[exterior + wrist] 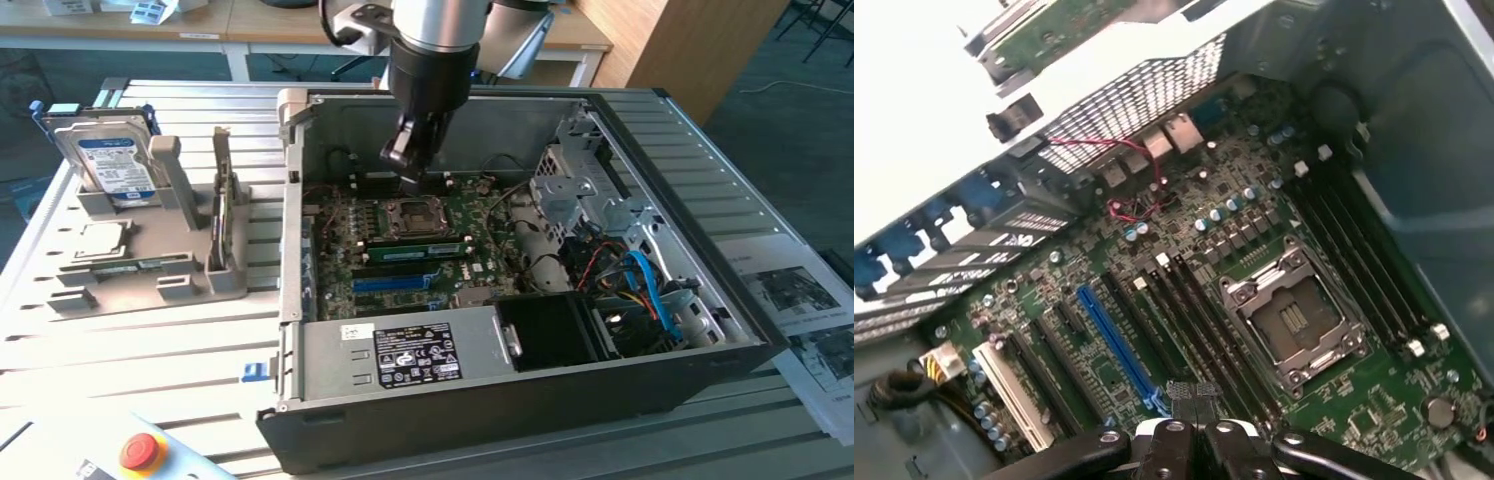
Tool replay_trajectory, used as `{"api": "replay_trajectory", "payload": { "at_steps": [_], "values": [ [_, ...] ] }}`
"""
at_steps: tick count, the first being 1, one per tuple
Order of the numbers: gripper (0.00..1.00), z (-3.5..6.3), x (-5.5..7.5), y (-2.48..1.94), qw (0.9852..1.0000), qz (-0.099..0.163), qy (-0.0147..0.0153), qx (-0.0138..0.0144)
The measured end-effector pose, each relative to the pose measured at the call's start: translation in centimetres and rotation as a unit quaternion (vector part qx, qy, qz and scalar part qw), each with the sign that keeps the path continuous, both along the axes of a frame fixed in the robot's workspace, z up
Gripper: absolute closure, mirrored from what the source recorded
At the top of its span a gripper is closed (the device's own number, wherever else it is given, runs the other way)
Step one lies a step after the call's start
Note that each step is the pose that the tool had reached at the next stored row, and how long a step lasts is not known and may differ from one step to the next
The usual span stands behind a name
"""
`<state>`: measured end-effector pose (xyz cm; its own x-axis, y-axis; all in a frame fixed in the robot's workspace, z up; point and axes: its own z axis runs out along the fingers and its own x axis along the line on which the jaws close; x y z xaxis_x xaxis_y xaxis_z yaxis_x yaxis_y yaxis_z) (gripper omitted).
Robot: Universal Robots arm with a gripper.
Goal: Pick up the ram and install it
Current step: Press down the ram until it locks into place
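In the exterior view a long green ram stick point(418, 250) lies along the motherboard slots, just in front of the open CPU socket point(407, 214) inside the computer case point(534, 385). My gripper point(427, 183) hangs above the board behind the socket, apart from the ram. In the wrist view my gripper point(1192, 402) is shut with nothing between its fingers. Below it are the black memory slots point(1204, 320), the blue slot point(1114, 340) and the CPU socket point(1294, 320).
On the exterior view's left a grey holder point(200, 270) carries a hard drive point(114, 165), a square silver chip point(100, 240) and a thin upright board point(222, 190). Drive cages and cables point(627, 270) fill the case's right side. A red button point(140, 450) sits at the front.
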<state>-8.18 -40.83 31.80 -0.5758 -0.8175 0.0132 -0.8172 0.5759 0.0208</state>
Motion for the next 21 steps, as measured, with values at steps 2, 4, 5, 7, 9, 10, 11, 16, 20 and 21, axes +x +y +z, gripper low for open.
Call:
{"api": "replay_trajectory", "payload": {
  "at_steps": [2, 4, 5, 7, 9, 10, 11, 16, 20, 21],
  "values": [
    [0.9, -0.01, 0.0, 0.0, 0.9999, -0.017, 0.0, 0.0],
    [0.9, -0.01, 0.0, 0.0, 0.9994, -0.035, 0.0, 0.0],
    [0.9, -0.02, 0.0, 0.0, 0.999, -0.044, 0.0, 0.0],
    [0.9, -0.02, 0.0, 0.0, 0.9981, -0.062, 0.0, 0.0],
    [0.9, -0.03, 0.0, 0.0, 0.9968, -0.08, 0.0, 0.0],
    [0.9, -0.04, 0.0, 0.0, 0.996, -0.089, 0.0, 0.0],
    [0.9, -0.04, 0.0, 0.0, 0.9952, -0.098, 0.0, 0.0],
    [0.9, -0.07, 0.0, 0.0, 0.9897, -0.143, 0.0, 0.0],
    [0.9, -0.1, 0.0, 0.0, 0.9838, -0.179, 0.0, 0.0],
    [0.9, -0.11, 0.0, 0.0, 0.9822, -0.188, 0.0, 0.0]
  ]
}}
